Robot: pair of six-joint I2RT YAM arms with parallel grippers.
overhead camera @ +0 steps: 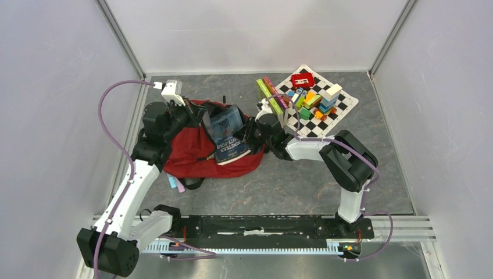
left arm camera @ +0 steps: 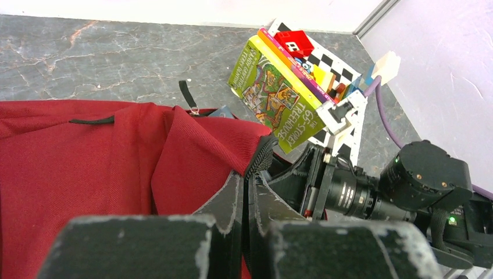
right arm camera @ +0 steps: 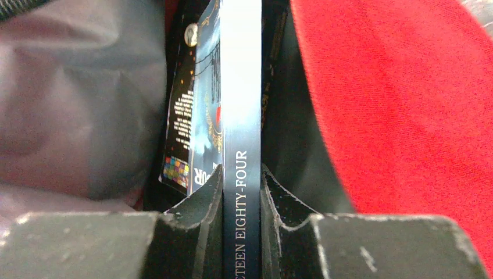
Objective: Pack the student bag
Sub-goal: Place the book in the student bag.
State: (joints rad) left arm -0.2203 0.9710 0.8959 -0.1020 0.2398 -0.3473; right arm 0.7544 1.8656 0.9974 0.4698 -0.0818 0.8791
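**Book partway in, bag mouth may collapse**

We see the student bag [overhead camera: 192,152] lying flat on the table, left of centre, with its mouth facing the right arm. The right gripper [right arm camera: 241,192] is clamped on the spine of the dark book [right arm camera: 241,87], which sits partway into the opening between the grey lining [right arm camera: 70,104] and red cloth. The left gripper [left arm camera: 247,189] pinches the bag's black zip edge.

Risks, as we judge them:
- The thin pinch slips and the mouth drops onto the book.
- The book's corner snags the lining.
- Pushing drags the whole limp bag instead of seating the book.
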